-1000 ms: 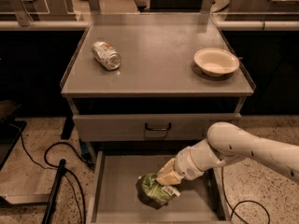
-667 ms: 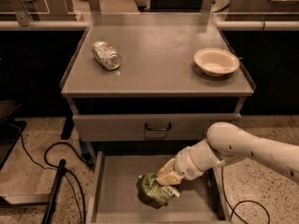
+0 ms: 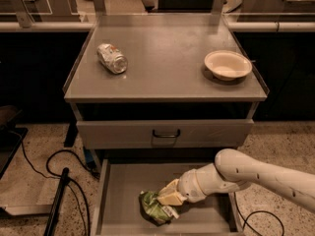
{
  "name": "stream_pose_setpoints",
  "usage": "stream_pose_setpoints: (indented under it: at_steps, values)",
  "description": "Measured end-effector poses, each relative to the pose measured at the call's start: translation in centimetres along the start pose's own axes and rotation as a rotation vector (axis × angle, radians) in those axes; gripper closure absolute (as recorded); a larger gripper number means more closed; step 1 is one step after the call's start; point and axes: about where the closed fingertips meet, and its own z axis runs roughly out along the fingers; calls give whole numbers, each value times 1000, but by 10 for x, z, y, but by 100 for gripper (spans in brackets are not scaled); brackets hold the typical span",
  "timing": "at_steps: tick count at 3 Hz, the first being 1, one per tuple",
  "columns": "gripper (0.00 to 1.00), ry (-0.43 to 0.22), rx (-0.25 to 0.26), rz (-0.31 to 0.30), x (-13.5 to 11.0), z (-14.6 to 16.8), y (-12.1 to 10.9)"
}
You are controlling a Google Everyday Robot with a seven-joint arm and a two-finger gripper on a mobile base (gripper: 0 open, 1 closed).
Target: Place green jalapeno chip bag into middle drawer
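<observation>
Just above the floor of the shallow grey metal middle drawer hangs the crinkly green jalapeno chip bag, clamped in the cream gripper; best release fully, then lift straight up.

Cream jaws at green bag

My pincer sits low in the middle drawer, covering the right side of the green jalapeno chip bag. The drawer's near end and my arm run past the picture's edges. The bag's lettering is unreadable.
</observation>
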Motion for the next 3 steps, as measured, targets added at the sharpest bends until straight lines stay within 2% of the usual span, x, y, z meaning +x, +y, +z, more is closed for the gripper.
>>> stream_pose_setpoints:
  at_steps: [1,2,3]
  values:
    - [100,-42,-36,18,13,21,-6]
    - [100,-50,-79,25,23,41,-12]
    - [100,-12,-105,36,37,59,-16]
